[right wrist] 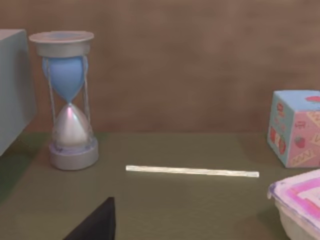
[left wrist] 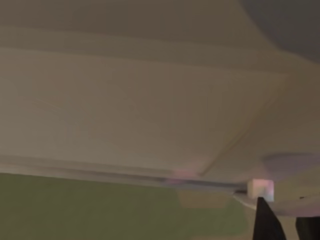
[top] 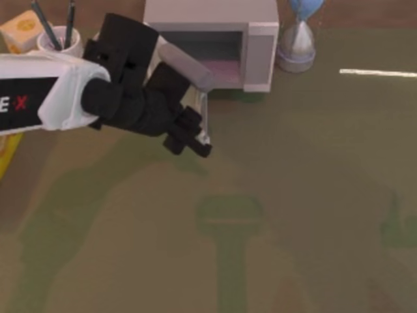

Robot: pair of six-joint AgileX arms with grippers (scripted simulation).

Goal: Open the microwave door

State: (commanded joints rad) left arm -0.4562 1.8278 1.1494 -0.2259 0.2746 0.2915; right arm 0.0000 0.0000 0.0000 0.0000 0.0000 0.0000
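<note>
The microwave (top: 212, 39) stands at the far edge of the desk (top: 293, 195) in the top view, its grey control panel (top: 260, 55) on the side nearer the hourglass. The microwave door (top: 189, 68) is swung well out from the oven body, hinged on the side away from the control panel, so the grey cavity (top: 208, 52) lies open to view. The door's free edge with its slim pale handle (top: 203, 117) points out over the desk, away from the oven.

My left claw (top: 192, 140) sits at that free edge, its black fingers right against the handle; whether they actually clamp it I cannot tell from above. In the left wrist view the door's broad pale panel (left wrist: 140, 115) fills most of the picture, with a small white block (left wrist: 260, 189) at its edge and one dark fingertip (left wrist: 267, 225) just beside that.

Beside the microwave's control panel stands an hourglass (top: 298, 36) with a blue upper bulb. Farther from the oven on that same side a thin white stick (top: 378, 73) lies flat on the desk. On the microwave's other side, behind my left arm, are a white cup (top: 60, 40) holding dark pens and a pale cube (top: 25, 29).

My right arm is outside the top view; its wrist camera looks past the hourglass (right wrist: 67, 100) and the stick (right wrist: 192, 171) to a pictured carton (right wrist: 296, 127) and a lidded box (right wrist: 300, 205).
</note>
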